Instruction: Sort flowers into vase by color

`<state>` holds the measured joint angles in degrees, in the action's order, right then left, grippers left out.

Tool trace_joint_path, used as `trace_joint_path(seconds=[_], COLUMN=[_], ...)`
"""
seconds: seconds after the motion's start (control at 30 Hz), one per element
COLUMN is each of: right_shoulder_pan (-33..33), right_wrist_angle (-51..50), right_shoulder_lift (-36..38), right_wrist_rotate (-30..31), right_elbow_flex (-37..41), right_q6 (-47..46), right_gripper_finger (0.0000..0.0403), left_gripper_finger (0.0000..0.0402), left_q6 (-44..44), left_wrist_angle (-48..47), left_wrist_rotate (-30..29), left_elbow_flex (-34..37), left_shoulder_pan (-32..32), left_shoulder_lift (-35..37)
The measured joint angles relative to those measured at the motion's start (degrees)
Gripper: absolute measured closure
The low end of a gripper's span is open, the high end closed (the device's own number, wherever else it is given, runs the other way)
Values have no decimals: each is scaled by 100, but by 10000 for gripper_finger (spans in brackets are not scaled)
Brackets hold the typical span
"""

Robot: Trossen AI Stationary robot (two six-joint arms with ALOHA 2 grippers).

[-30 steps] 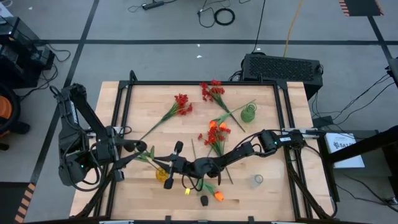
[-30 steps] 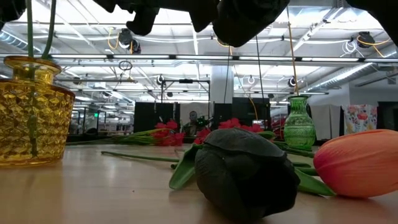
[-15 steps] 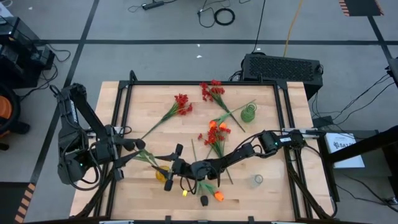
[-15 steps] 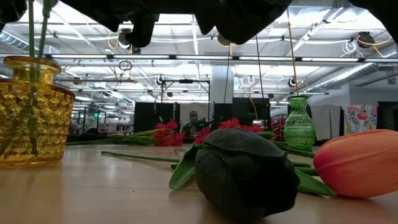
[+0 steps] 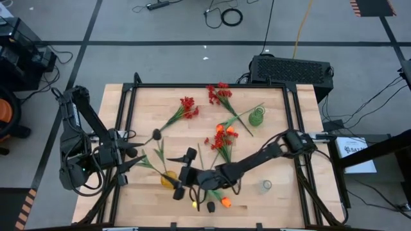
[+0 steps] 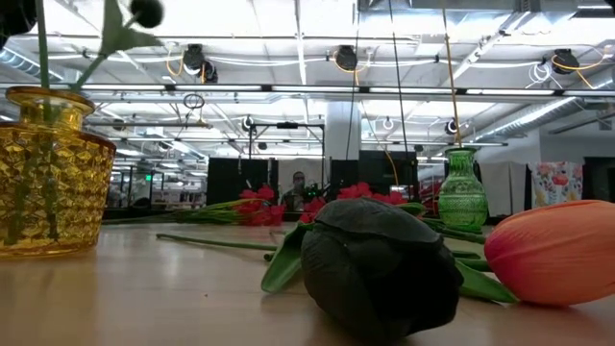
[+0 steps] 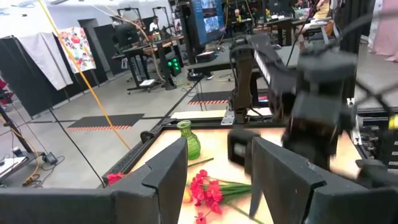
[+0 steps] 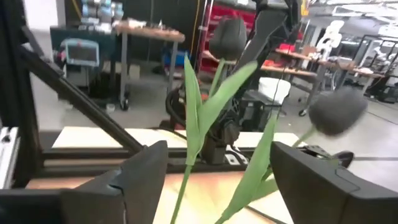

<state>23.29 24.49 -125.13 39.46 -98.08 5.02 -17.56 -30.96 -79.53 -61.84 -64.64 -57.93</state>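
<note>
A yellow glass vase (image 5: pixel 168 179) (image 6: pixel 50 173) stands near the table's front left and holds green stems of black flowers. One black bloom (image 5: pixel 156 134) (image 6: pixel 146 12) rises on its stem above the vase. My right gripper (image 5: pixel 182 181) (image 8: pixel 217 186) is open just right of the vase. The leafy stems (image 8: pixel 198 118) show between its spread fingers, untouched. My left gripper (image 5: pixel 133 154) (image 7: pixel 217 186) hangs open left of the vase with nothing in it. Another black flower (image 5: pixel 210 206) (image 6: pixel 380 264) and an orange one (image 5: pixel 225 201) (image 6: pixel 557 252) lie on the table at the front.
A green vase (image 5: pixel 257 117) (image 6: pixel 462 192) stands at the far right and a clear vase (image 5: pixel 265 186) at the near right. Red flowers (image 5: pixel 188 106) (image 5: pixel 219 93) and a red and orange bunch (image 5: pixel 219 136) lie across the middle. A black frame (image 5: pixel 205 85) edges the table.
My right gripper has opened and let go of the black flower. It has risen clear above the low view and drawn slightly toward the near edge. The freed flower stays in the yellow vase, and its bloom has swung toward the far edge.
</note>
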Motion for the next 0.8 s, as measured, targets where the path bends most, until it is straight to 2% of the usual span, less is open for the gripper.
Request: trace_joint_path(seconds=[0.3,0.43,0.53,0.67,0.73,0.8], right_shoulder_pan=[363,574,761,1104,1305,1487], right_wrist_angle=[-2454,-3848,-5175,-7128,-7753,-7952], right_shoulder_lift=[1428,2067,2497,2801,2827,2827], right_wrist_rotate=[-17,-34,-64,-74,-42,-33], right_elbow_flex=[-2,-2,-13,-13,17,129], right_q6=[-163,-508,-1125,-2580,-3270,-3716], right_gripper_finger=[124,124,124,124,124,124], left_gripper_finger=[214,214,214,214,214,214], left_q6=[-2,-8,-13,-51,-119,-118], left_wrist_angle=[0,0,0,3,13,58], left_wrist_rotate=[0,0,0,181,378,535], left_elbow_flex=[0,-1,-2,0,0,0], left_shoulder_pan=[0,0,0,2,43,136], left_shoulder_lift=[0,0,-3,-40,-80,-135])
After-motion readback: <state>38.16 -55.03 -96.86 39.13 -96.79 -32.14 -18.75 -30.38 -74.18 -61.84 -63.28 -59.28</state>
